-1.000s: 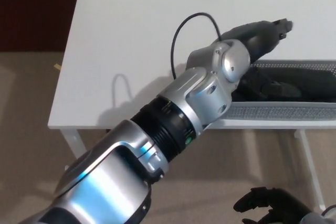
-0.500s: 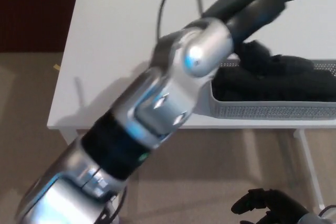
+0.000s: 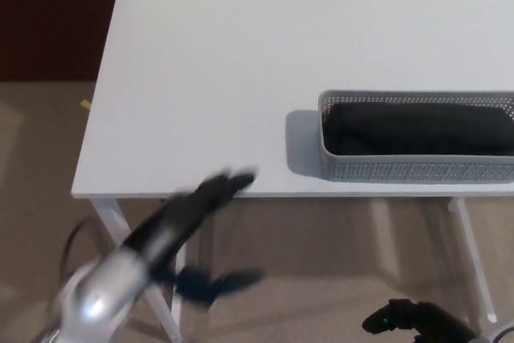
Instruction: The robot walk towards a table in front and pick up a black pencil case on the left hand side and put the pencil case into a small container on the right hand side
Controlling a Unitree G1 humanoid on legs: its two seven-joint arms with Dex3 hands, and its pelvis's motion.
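The black pencil case (image 3: 418,128) lies lengthwise inside the grey mesh container (image 3: 401,169) at the right front of the white table (image 3: 217,78). My left hand (image 3: 210,192) is blurred with motion at the table's front edge, well left of the container, its fingers stretched out and holding nothing. My left forearm (image 3: 112,287) runs down to the bottom left. My right hand (image 3: 414,319) hangs low at the bottom right, below the table; its fingers are too dark to read.
Thin white table legs (image 3: 474,255) stand below the front edge. Beige carpet (image 3: 321,279) lies in front of the table. A dark red-brown panel (image 3: 56,14) fills the upper left beside the table.
My left arm has pulled back from over the container, swinging down and left to the table's front edge. The pencil case stays in the container, now fully uncovered.
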